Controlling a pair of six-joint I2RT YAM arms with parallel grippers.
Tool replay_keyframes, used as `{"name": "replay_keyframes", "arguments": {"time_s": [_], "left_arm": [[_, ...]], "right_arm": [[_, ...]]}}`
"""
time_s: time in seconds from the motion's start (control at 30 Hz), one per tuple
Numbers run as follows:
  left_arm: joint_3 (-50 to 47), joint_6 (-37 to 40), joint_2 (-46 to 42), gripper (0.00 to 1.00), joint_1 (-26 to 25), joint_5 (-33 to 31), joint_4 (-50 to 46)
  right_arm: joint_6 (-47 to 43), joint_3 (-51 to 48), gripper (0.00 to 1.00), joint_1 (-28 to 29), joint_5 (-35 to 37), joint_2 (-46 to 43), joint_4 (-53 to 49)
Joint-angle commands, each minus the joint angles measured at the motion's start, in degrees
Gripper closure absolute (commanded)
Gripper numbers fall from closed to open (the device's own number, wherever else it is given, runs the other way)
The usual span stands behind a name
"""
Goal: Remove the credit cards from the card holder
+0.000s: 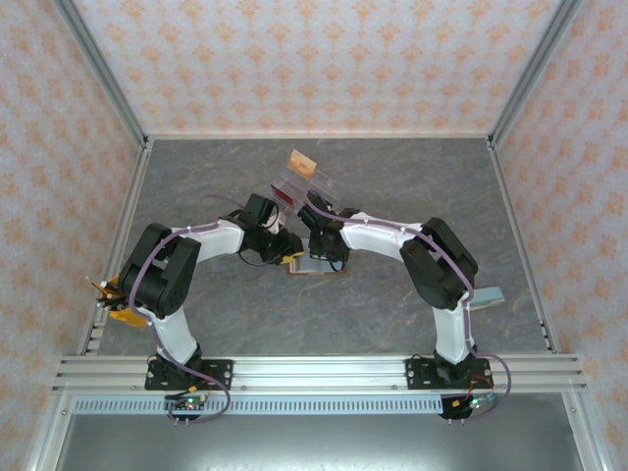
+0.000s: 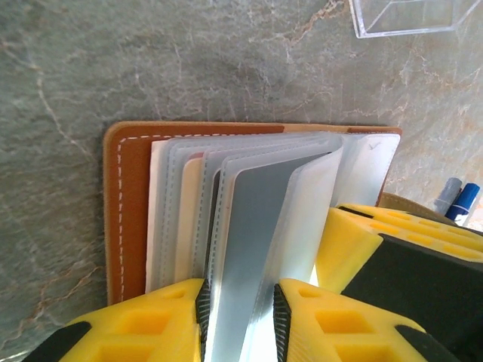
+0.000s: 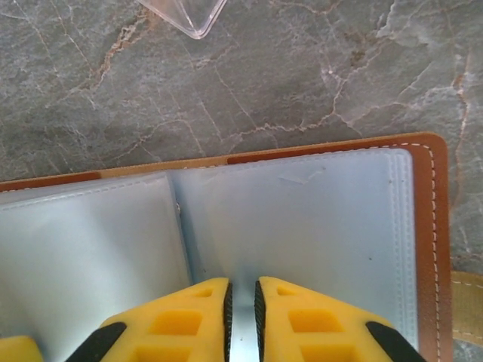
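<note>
Yellow fingers (image 2: 162, 317) of your left hand (image 2: 240, 309) pinched a grey sleeve (image 2: 256, 219) of the card holder (image 2: 124, 196), open just ahead; your right hand (image 3: 241, 302) pinched another, narrow, alongside. Pulling could have dragged it all along.

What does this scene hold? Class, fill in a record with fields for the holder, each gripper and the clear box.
holder: open on the table, clear sleeves fanned
left gripper: at the holder, a grey sheet standing between its fingers; grip unclear
right gripper: fingers almost together on a thin pale sheet
clear box: beyond the holder, tan-orange and red cards at it
</note>
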Motion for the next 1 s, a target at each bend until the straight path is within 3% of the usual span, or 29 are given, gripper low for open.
{"name": "replay_keyframes", "arguments": {"time_s": [0.0,0.97], "left_arm": [[1.0,-1.0,0.9,0.68,-0.9,4.5,3.3],[1.5,1.0,-1.9,0.75,-1.0,4.9,3.2]], "right_arm": [[1.0,-2.5,0.84,-0.2,-0.9,2.8,-0.4],[1.2,-4.5,0.86,-1.2,-1.8,0.0,1.8]]}}
